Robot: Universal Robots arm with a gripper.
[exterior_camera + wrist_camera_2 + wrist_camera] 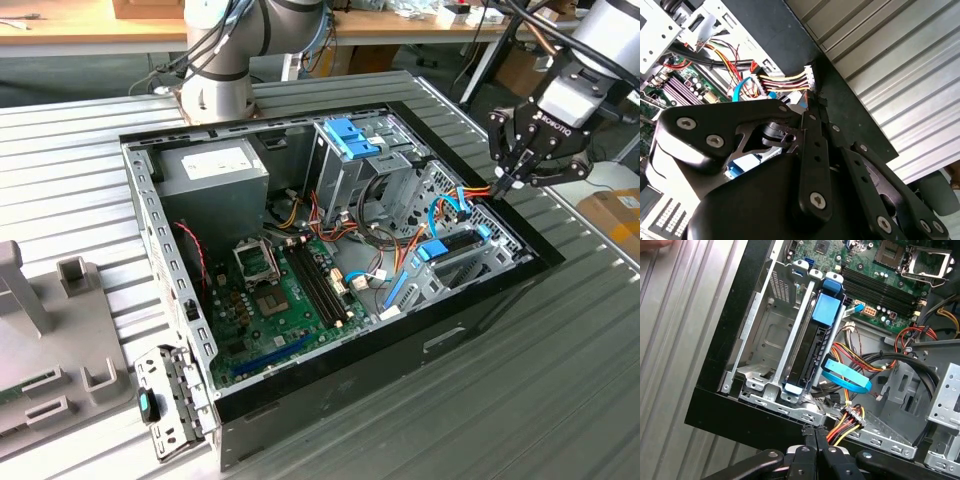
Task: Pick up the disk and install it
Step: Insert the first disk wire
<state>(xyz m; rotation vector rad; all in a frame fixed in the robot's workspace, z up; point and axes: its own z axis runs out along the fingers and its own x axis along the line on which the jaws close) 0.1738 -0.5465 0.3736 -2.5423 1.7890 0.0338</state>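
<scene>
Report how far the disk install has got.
Done: the disk stands in the drive cage. In hand: the power cable's connector; the tool is shut on it at the case rim. Left: full seating can't be confirmed.

Robotics lab or workshop, pretty clearly

An opened desktop PC case (400, 345) with its motherboard (290, 300) bare lies on a ribbed metal table (560, 400), and a robot arm's base (215, 90) stands right behind it. Wooden workbenches (90, 25) with bits on top run along the back. A cardboard box (612, 215) sits at the exterior view's right and a grey fixture (40, 330) at its left.
</scene>
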